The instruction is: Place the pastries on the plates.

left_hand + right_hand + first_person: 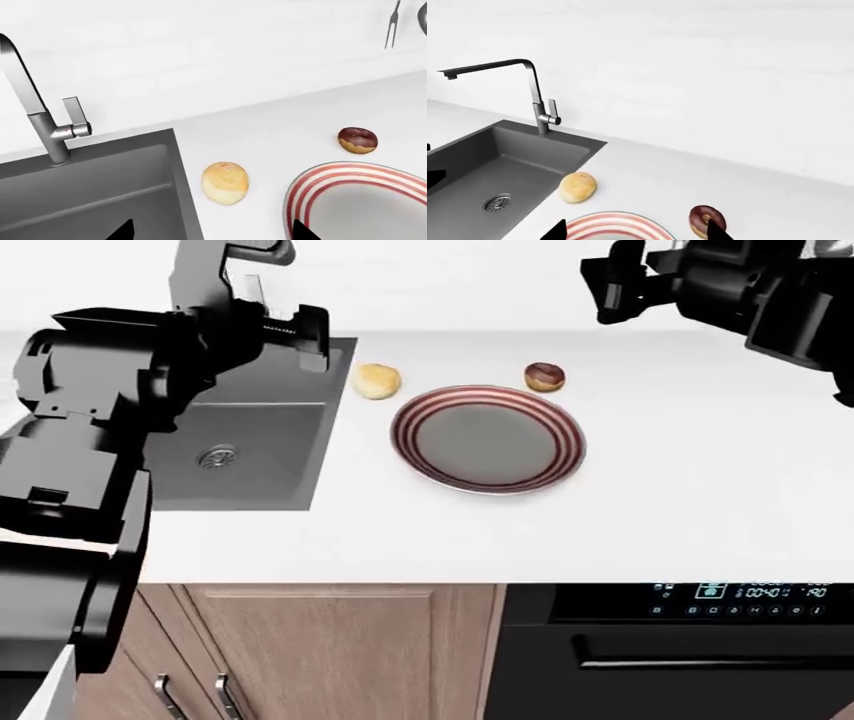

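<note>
A golden-yellow bun (378, 381) lies on the white counter between the sink and a red-striped plate (424, 462) with a greyish centre. A smaller pastry (545, 377) with a dark brown top sits just behind the plate's far right rim. Both pastries rest on the counter, off the plate. My left gripper (310, 338) hovers over the sink's back right corner, open and empty. In the left wrist view the bun (225, 182), brown pastry (357, 139) and plate (347, 172) show. My right gripper (603, 288) hangs high behind the brown pastry (704, 220), open and empty.
A grey sink (240, 430) with a tall faucet (40, 115) fills the counter's left. A fork (393, 25) hangs on the white back wall. An oven panel (707, 592) and wooden cabinet doors (334, 650) sit below the counter's front edge.
</note>
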### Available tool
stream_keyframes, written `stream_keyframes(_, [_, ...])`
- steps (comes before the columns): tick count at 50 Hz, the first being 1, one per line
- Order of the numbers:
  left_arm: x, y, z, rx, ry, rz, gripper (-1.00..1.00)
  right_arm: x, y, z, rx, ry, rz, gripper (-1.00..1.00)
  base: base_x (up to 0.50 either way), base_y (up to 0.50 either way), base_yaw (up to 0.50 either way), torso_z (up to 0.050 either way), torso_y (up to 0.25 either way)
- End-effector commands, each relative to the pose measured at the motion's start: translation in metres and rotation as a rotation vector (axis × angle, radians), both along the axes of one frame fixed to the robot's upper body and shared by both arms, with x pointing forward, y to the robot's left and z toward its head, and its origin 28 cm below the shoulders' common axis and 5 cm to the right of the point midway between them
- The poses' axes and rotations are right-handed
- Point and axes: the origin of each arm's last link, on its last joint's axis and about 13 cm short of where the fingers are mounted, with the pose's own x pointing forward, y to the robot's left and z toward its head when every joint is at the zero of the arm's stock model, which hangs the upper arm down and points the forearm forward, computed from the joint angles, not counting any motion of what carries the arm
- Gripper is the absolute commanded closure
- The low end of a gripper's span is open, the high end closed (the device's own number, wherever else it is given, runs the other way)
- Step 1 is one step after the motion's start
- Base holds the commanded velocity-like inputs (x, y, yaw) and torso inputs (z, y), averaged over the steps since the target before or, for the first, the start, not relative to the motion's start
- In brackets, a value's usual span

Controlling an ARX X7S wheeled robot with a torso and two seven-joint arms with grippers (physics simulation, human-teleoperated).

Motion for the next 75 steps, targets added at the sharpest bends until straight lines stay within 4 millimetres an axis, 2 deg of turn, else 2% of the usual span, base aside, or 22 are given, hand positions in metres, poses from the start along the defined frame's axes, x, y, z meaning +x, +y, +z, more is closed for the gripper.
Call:
stream_keyframes(1, [0.000, 0.001, -0.002, 0.008, 0.008, -0.002, -1.00, 0.001, -0.002, -0.003, 0.030, -0.001, -0.007, -1.00, 0.45, 0.00, 0.00, 0.000, 0.000])
stream_keyframes(43, [-0.001, -0.001, -0.005, 0.005, 0.014, 0.004, -1.00, 0.003, 0.000, -0.007, 0.028, 0.050, 0.036, -1.00, 0.41, -0.11, 0.00, 0.000, 0.000])
stream_keyframes(75, [0.002, -0.003, -0.012, 0.009, 0.034, -0.005, -1.00, 0.004, 0.002, -0.010, 0.008, 0.107, 0.038, -1.00, 0.10, 0.00, 0.00, 0.000, 0.000])
